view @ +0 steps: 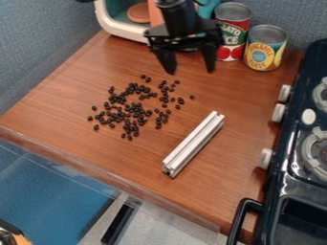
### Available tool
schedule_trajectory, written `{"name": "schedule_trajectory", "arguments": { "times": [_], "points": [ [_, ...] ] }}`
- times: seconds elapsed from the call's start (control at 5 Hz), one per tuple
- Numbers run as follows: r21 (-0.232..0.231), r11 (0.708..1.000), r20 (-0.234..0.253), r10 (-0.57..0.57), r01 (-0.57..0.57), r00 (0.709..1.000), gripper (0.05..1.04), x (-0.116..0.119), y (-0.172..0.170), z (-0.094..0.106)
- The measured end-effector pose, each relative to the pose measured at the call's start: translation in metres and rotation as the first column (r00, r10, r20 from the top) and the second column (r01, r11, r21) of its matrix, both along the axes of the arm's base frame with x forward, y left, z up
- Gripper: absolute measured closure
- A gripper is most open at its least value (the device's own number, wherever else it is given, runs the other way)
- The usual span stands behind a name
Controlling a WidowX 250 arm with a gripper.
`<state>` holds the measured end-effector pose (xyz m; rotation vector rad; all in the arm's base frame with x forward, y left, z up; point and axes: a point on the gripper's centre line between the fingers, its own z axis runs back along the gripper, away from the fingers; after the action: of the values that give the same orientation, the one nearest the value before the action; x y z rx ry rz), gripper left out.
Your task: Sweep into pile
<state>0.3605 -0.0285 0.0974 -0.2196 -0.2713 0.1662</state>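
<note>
My gripper (190, 68) hangs near the top of the camera view, above the back of the counter, with its two fingers spread apart and nothing between them. Below and to the left of it, dark beans (133, 109) lie scattered loosely over the middle-left of the wooden counter. A silver metal bar (194, 143) lies diagonally on the counter, right of and in front of the beans, apart from them. The gripper is well behind the bar and does not touch it.
Two cans, one red (233, 29) and one yellow (265, 48), stand at the back right. A white-and-teal container (117, 25) is behind the arm. The black stove (290, 177) borders the right side, its knobs facing the counter. The counter's front edge (115, 179) runs diagonally.
</note>
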Motion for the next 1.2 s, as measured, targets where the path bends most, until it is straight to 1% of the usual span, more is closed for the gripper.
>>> {"name": "schedule_trajectory", "arguments": {
  "times": [0.2, 0.4, 0.6, 0.8, 1.0, 1.2],
  "points": [
    [0.046, 0.989, -0.073, -0.138, 0.141, 0.988, 0.083, -0.005, -0.011, -0.013],
    [0.077, 0.968, -0.086, -0.233, 0.24, 0.969, 0.083, -0.008, -0.026, -0.021],
    [0.108, 0.944, -0.093, -0.304, 0.313, 0.948, 0.083, -0.015, -0.037, -0.029],
    [0.13, 0.924, -0.108, -0.348, 0.36, 0.931, 0.083, -0.023, -0.042, -0.039],
    [0.141, 0.899, -0.147, -0.394, 0.414, 0.907, 0.083, -0.035, -0.044, -0.048],
    [0.151, 0.869, -0.191, -0.442, 0.471, 0.877, 0.083, -0.049, -0.042, -0.058]
  ]
}}
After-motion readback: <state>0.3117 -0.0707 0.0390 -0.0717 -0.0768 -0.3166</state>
